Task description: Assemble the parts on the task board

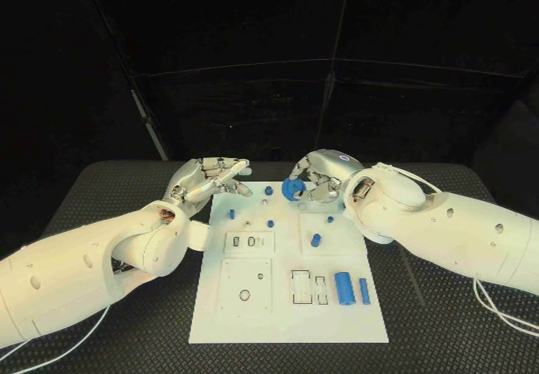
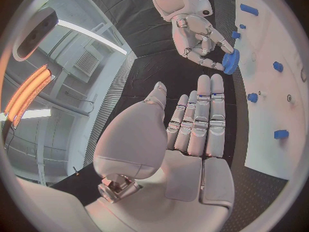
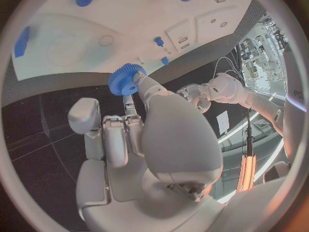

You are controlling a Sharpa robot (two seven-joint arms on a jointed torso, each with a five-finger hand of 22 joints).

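Observation:
The white task board (image 1: 287,319) lies in the middle of the black table. My right hand (image 1: 322,176) hovers over the board's far edge and pinches a blue gear (image 1: 293,189) between thumb and a finger; the right wrist view shows the gear (image 3: 126,79) at the fingertips just off the board (image 3: 77,51). My left hand (image 1: 210,181) is beside the board's far left corner, fingers stretched out and holding nothing (image 2: 193,134). From the left wrist, the right hand (image 2: 200,38) and its gear (image 2: 230,61) sit at the board's edge (image 2: 283,108).
Several small blue pegs (image 1: 233,213) (image 1: 315,239) stand in the board's far half. Two blue cylinders (image 1: 343,288) (image 1: 364,291) lie near its front right, beside rectangular slots (image 1: 301,287). Black matting surrounds the board.

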